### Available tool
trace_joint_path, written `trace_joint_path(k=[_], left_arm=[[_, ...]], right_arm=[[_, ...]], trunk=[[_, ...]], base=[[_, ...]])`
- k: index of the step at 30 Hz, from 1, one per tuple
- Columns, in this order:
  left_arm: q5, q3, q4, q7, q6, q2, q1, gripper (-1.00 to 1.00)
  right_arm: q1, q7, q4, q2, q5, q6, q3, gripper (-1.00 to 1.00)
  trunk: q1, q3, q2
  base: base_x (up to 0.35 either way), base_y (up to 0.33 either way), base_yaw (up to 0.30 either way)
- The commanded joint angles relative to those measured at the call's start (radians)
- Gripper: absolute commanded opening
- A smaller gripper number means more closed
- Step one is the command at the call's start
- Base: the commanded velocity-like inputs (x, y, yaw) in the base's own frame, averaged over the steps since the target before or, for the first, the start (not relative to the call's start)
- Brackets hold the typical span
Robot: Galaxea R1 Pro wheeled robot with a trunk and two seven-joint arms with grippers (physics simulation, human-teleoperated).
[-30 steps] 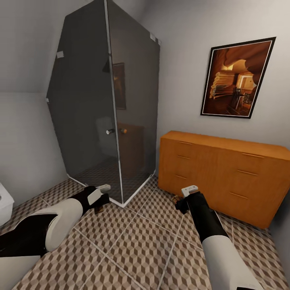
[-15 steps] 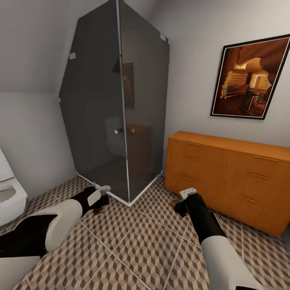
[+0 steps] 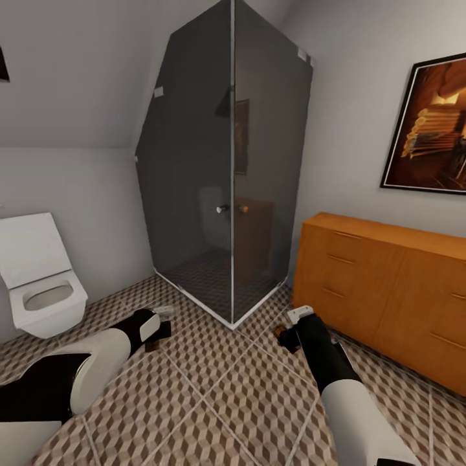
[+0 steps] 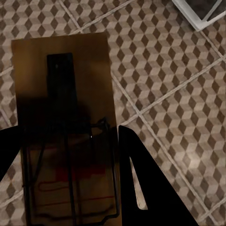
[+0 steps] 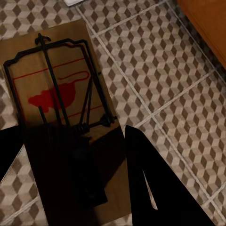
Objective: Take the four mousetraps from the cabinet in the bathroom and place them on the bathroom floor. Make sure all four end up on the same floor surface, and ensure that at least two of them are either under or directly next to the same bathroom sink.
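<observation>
Bathroom floor point(image 3: 220, 395) beneath two gripped mousetraps point(image 4: 66, 132)

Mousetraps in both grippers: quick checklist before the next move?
1. Left gripper holds a mousetrap: ok, board sits between the fingers.
2. Right gripper holds a mousetrap: ok, same.
3. Traps off the floor: ok, both held above the tiles.
4. Sink located: cannot tell; head view has the toilet, shower and cabinet.
5. Other two traps placed: cannot tell.
6. Arms free of shower and cabinet: ok.
</observation>
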Motion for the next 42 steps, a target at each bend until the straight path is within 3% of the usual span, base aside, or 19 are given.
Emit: trace_joint_path(k=[1,42], left_arm=[[0.003,0.003,-0.001,0.004,0.0,0.0,0.0,-1.0],[0.0,0.003,0.001,0.001,-0.006,-0.001,0.0,-1.0]], right_arm=[[-0.001,0.005,-0.001,0.001,0.011,0.001,-0.003,-1.0],[-0.001,0.003,0.0,0.007,0.01,-0.001,-0.005,-1.0]], trunk=[[0.0,-0.002,-0.001],[0.0,-0.022,-0.001]], base=[[0.0,0.0,0.3],[0.0,0.0,0.3]])
